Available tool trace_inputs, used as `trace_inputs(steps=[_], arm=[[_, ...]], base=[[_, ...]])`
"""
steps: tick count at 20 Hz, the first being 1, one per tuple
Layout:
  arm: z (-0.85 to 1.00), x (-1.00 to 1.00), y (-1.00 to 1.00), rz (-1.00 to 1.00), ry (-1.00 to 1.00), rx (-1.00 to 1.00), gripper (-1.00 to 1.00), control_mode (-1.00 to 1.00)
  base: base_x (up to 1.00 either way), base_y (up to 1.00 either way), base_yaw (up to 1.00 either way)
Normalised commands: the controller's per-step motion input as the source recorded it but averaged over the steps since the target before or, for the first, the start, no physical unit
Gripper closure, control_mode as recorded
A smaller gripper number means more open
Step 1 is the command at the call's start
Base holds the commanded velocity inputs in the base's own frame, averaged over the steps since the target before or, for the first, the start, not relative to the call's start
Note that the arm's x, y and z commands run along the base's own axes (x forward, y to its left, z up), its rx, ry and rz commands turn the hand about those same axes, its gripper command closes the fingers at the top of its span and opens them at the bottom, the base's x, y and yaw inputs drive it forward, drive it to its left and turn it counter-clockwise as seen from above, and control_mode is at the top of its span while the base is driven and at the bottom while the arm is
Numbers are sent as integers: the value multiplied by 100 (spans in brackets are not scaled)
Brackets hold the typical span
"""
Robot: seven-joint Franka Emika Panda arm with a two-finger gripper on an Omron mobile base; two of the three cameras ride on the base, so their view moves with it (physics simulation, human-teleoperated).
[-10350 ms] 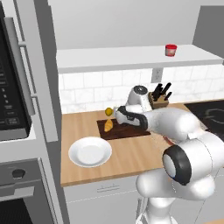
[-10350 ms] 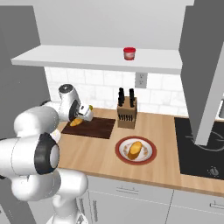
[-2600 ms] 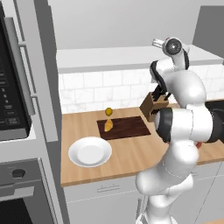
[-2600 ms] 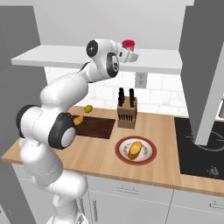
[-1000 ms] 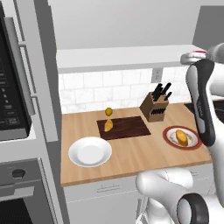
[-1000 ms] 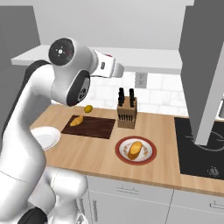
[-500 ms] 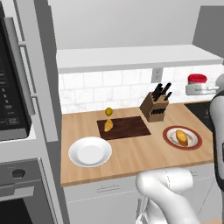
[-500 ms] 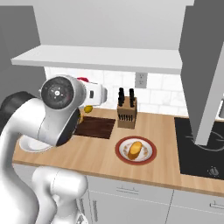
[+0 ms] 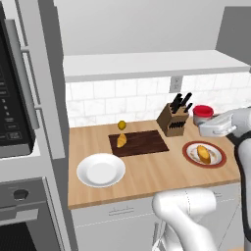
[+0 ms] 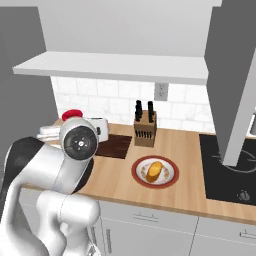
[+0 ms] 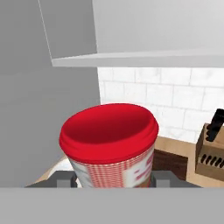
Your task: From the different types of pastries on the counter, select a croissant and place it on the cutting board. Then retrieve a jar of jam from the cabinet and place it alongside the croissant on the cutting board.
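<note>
Above the tabletop's right end: jar of jam [image 9: 203, 114] upright, grasped in the jaws; cutting board [image 9: 138, 142] (croissant [image 9: 121, 140] aboard) lies well leftward.

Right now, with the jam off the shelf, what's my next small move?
Probably carry the jar of jam left and down toward the cutting board. The fingers grip it in the air, and the croissant already lies at the board's left end, leaving bare board beside it.
</note>
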Motion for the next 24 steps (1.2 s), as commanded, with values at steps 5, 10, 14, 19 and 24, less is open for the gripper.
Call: trace_inputs(steps=[5,10,14,19,24], arm=[[-36,54,-1,10,4,0,100,-100],[-81,34,0,7,3,2,100,-100],[-86,19,4,9,-11,3,100,-100],[-32,43,22,4,-10,0,100,-100],[-39,69,41,0,1,0,100,-100]], base=[[0,0,0],[0,0,0],[0,0,0],[0,0,0],[0,0,0]])
